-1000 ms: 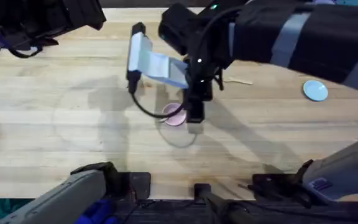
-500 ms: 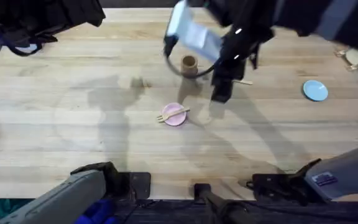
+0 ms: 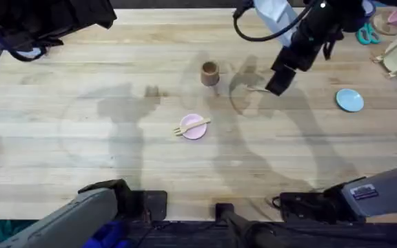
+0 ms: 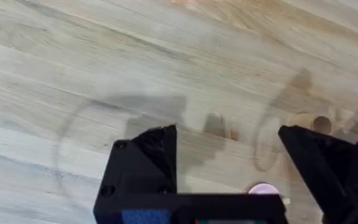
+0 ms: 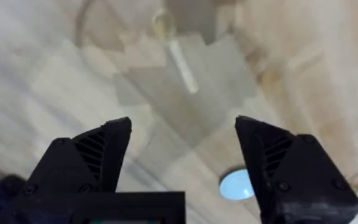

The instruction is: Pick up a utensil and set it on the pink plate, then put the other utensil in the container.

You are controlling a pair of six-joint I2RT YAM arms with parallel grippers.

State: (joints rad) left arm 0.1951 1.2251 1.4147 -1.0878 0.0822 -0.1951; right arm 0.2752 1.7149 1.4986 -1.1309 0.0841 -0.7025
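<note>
The wooden fork (image 3: 191, 127) is laid across the pink plate (image 3: 194, 127), tines pointing off the plate's left edge and handle running up to the right. The plate is seen near the middle of the wooden table (image 3: 81, 158). In the left wrist view a sliver of the pink plate (image 4: 261, 188) is seen between the black fingers.

The brown cup (image 3: 209, 73) is stood upright, farther back than the plate and slightly to the right, apart from it. It is also seen in the left wrist view (image 4: 320, 124).

The wooden spoon (image 3: 256, 89) is lying flat on the table to the right of the cup, partly covered by the right gripper (image 3: 280, 81) in the overhead view. In the right wrist view the spoon (image 5: 180, 62) is seen lying on the boards ahead of the fingers, not touched. The right gripper (image 5: 182, 165) is held above the table with jaws spread apart and nothing between them.

A light-blue plate (image 3: 349, 100) is placed to the right of the spoon, well apart from the cup; it is also seen in the right wrist view (image 5: 235, 185).

The left gripper (image 4: 229, 168) is held high over the table with jaws apart and nothing held.
</note>
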